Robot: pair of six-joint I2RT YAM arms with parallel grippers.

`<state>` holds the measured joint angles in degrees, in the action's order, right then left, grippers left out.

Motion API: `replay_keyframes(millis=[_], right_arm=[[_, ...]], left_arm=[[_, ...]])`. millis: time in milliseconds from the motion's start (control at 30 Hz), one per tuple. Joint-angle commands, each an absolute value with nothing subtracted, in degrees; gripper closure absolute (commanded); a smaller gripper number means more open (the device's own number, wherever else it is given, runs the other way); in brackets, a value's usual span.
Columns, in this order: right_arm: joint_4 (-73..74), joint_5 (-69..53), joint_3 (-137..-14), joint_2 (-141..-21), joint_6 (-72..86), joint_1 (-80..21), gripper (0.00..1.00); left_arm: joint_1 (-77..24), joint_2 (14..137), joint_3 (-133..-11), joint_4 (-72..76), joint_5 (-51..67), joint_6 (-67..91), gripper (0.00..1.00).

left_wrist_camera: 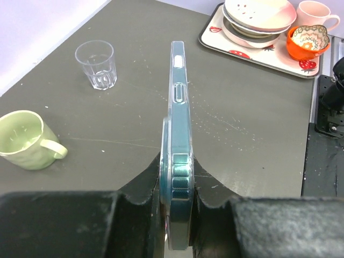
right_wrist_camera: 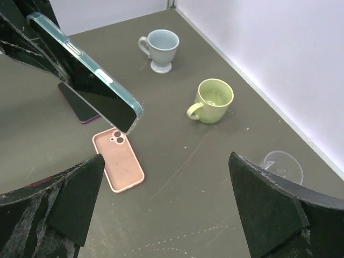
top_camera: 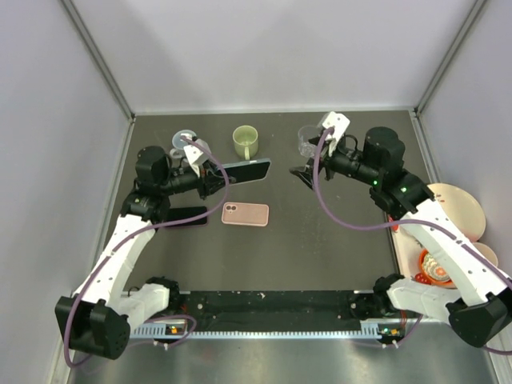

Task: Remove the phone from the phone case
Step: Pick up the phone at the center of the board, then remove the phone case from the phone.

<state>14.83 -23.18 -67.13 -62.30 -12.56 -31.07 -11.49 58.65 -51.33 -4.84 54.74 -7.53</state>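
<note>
Phone [right_wrist_camera: 97, 99] in case [left_wrist_camera: 180, 91], pinched by left fingers [left_wrist_camera: 142, 185], right fingers [right_wrist_camera: 269, 204] wide, empty

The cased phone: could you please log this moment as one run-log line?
left gripper: shut on cased phone, lifted | right gripper: open, apart from it | removal: not yet done

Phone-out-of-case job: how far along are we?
Done: the cased phone is off the table, clamped edge-on in the left gripper. In hand: the right gripper is open, facing the phone without touching it. Left: the clear case is still on the phone; pulling them apart hasn't begun.
</note>
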Motion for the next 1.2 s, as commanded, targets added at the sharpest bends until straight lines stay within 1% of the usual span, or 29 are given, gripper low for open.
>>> replay_keyframes(millis=[0, 133, 400, 467, 567, 600, 667, 833, 1033, 1167], right_arm=[[14.24, -27.59, -69.69, -62.13, -11.35, -29.54, 0.01], [10.65, -28.30, -68.73, -63.10, -6.34, -28.56, 0.01], [7.48, -29.27, -66.45, -63.11, -0.44, -28.39, 0.01], [3.19, -28.04, -63.74, -61.00, 2.02, -28.48, 0.01], [-2.69, -25.67, -59.69, -57.76, 3.86, -28.39, 0.01], [-3.25, -25.23, -59.07, -57.22, 4.48, -28.30, 0.01], [-4.21, -25.14, -58.01, -56.34, 5.44, -27.43, 0.01], [-7.55, -27.33, -56.25, -55.63, 9.22, -26.63, 0.03], [-10.28, -29.27, -54.41, -57.57, 11.34, -26.63, 0.07], [-10.63, -29.18, -53.88, -57.31, 9.94, -26.63, 0.09]], left_arm=[[-11.16, 57.75, -53.35, 0.26, 58.62, -11.07, 1.00], [-11.25, 56.95, -54.14, -1.41, 58.80, -11.78, 1.00], [-11.60, 61.08, -59.59, 4.04, 62.05, 0.17, 1.00], [-12.13, 61.61, -58.28, 9.28, 61.96, 6.12, 1.00], [-12.65, 61.70, -51.45, 17.46, 62.22, 13.06, 1.00], [-12.66, 61.79, -50.20, 22.88, 62.49, 14.49, 1.00], [-12.66, 61.87, -47.56, 26.26, 62.32, 17.21, 1.00], [-13.01, 64.68, -47.02, 30.49, 63.80, 22.05, 1.00], [-14.24, 66.18, -46.23, 31.64, 64.34, 21.63, 1.00], [-14.59, 66.71, -47.45, 27.18, 63.90, 17.41, 1.00]])
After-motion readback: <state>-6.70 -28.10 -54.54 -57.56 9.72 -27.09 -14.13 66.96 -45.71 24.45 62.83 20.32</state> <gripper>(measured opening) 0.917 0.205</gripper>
